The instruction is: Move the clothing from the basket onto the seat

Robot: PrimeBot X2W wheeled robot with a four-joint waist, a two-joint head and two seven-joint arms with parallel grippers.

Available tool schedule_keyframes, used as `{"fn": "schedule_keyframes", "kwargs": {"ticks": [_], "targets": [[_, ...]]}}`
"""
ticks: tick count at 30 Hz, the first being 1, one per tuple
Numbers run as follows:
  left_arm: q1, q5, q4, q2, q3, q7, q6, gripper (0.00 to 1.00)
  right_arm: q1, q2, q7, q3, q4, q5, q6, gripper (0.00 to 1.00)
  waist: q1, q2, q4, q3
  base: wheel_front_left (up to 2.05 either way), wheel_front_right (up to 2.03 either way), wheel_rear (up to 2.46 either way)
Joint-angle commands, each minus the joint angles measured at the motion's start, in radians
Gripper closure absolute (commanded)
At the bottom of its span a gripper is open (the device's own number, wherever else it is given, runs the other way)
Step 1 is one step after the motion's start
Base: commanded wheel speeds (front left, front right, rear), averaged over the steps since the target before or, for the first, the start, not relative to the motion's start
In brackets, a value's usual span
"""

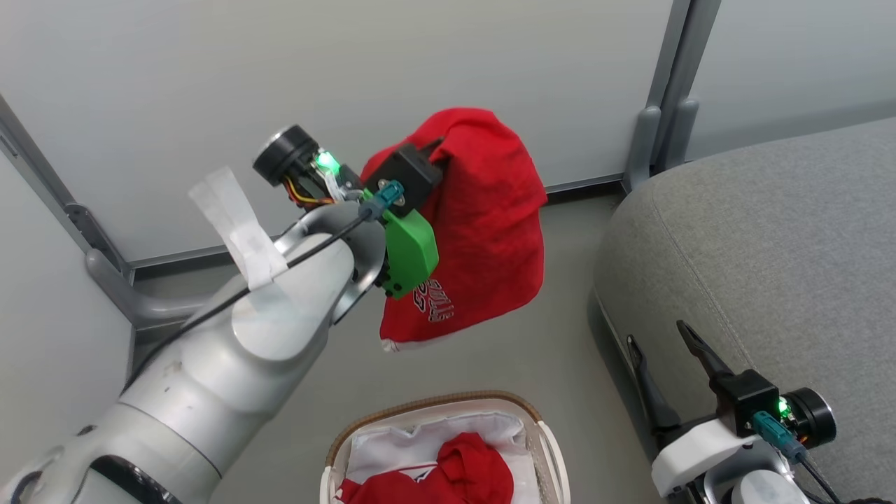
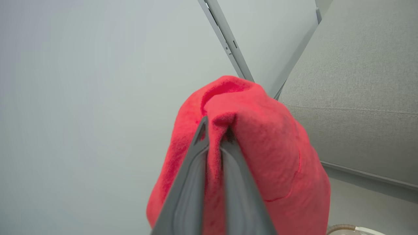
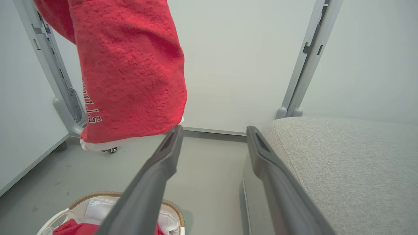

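Observation:
My left gripper [image 2: 217,129] is shut on a red garment [image 1: 483,231] with white lettering, which hangs in the air above the floor, left of the seat. The garment [image 3: 127,68] also droops at the upper left of the right wrist view. More red clothing [image 1: 455,476] lies in the white basket [image 1: 336,448] with the brown rim, at the bottom centre of the head view. The grey seat [image 1: 770,245] spreads across the right. My right gripper [image 1: 661,343] is open and empty at the seat's front edge, its fingers [image 3: 163,156] spread beside the cushion [image 3: 343,163].
Pale wall panels with grey metal posts [image 1: 665,91] stand behind the floor strip between basket and seat. A post foot [image 1: 119,287] sits at the left. The grey floor [image 1: 546,357] lies between basket and sofa.

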Motion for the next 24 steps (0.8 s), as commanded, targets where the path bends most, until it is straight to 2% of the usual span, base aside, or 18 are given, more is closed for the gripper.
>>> {"fn": "schedule_keyframes", "kwargs": {"ticks": [1, 6, 12, 21, 24], "targets": [[-0.034, -0.009, -0.013, 0.012, -0.004, 0.008, -0.001, 1.0, -0.018, -0.004, -0.002, 0.007, 0.005, 0.002, -0.001, 0.0, 0.0001, -0.0001, 0.006, -0.008, 0.0, 0.0, 0.0], [-0.108, -0.031, -0.032, 0.026, 0.003, 0.02, -0.001, 1.0, -0.049, -0.004, -0.002, 0.045, 0.018, 0.002, -0.001, 0.0, 0.0001, -0.0001, 0.009, -0.011, 0.0, 0.0, 0.0], [-0.17, -0.041, -0.032, 0.016, -0.001, 0.011, -0.001, 1.0, -0.077, -0.004, -0.002, 0.072, 0.047, -0.016, -0.001, 0.0, 0.0001, -0.0001, 0.014, -0.013, 0.0, 0.0, 0.0], [-0.227, -0.057, -0.099, 0.009, -0.026, 0.002, -0.001, 1.0, -0.147, -0.004, -0.002, 0.044, 0.123, -0.094, -0.001, 0.0, 0.0001, -0.0001, 0.037, -0.023, 0.0, 0.0, 0.0], [-0.237, -0.062, -0.122, 0.006, -0.031, 0.004, -0.001, 1.0, -0.183, -0.004, -0.002, 0.036, 0.151, -0.058, -0.001, 0.0, 0.0001, -0.0001, 0.046, -0.025, 0.0, 0.0, 0.0]]}}
